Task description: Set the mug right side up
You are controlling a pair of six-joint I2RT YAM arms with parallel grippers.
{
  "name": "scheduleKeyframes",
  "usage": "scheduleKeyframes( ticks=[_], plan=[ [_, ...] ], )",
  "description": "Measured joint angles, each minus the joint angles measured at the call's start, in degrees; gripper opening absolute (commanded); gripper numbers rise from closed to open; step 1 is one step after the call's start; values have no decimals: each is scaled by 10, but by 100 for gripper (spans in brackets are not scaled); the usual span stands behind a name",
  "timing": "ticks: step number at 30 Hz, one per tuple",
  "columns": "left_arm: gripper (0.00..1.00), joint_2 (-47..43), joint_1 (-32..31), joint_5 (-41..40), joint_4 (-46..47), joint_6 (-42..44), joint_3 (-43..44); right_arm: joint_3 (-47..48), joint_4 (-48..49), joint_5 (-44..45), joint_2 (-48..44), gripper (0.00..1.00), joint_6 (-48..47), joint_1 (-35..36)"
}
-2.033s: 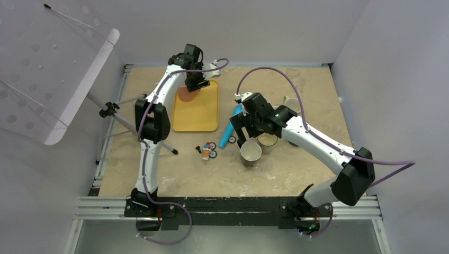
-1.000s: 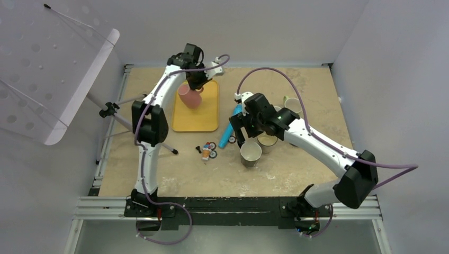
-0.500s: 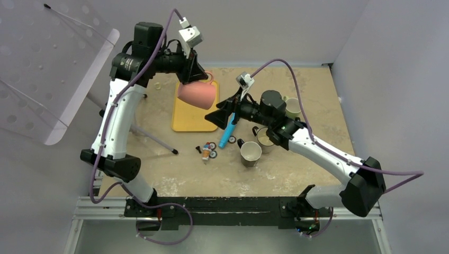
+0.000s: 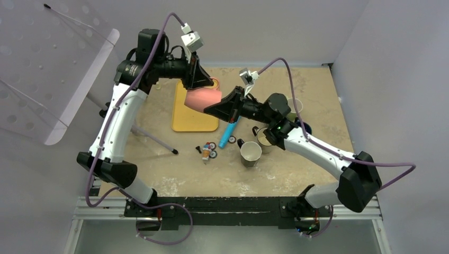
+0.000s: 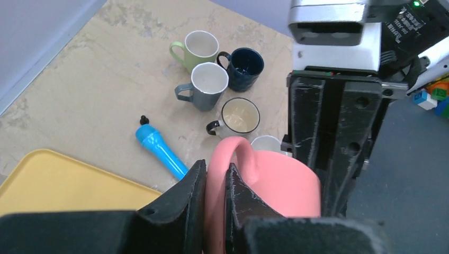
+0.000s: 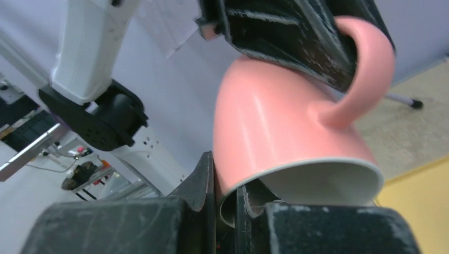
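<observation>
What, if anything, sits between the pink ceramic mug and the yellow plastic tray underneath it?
Nothing visible. The pink ceramic mug hangs in the air over the yellow plastic tray, whose visible surface is bare. The left gripper clamps it near the handle and the right gripper pinches its rim.

Pale grey walls [image 4: 296, 26] box my scuffed beige table [image 4: 296, 174]. Perforated white panel [image 4: 47, 69] on tripod [image 4: 159, 144], left.
</observation>
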Motion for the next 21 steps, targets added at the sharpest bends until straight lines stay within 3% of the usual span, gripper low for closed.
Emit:
scheduleKeyframes(
  ticks=[1, 2, 3, 7, 11, 16, 21],
  plan=[
    [64, -5, 1, 10, 15, 4, -4, -3, 11, -7, 0, 0, 8, 0],
    [95, -9, 2, 12, 18, 2, -5, -3, 25, -11, 0, 0, 9, -1],
    [99, -12, 1, 10, 20, -2, -5, -2, 14, -5, -8, 0, -5, 0],
    [100, -18, -2, -35, -1, 1, -2, 36, -189, 97, -41, 0, -107, 11],
    [100, -41, 19, -153, -4, 30, -24, 111, -451, 273, -64, 0, -202, 7],
    [100, -146, 45, -309, 56, 71, -185, 203, -732, 450, -76, 0, -226, 2],
    [100, -232, 50, -394, 112, 79, -345, 237, -936, 518, -76, 0, -169, 2]
  ],
)
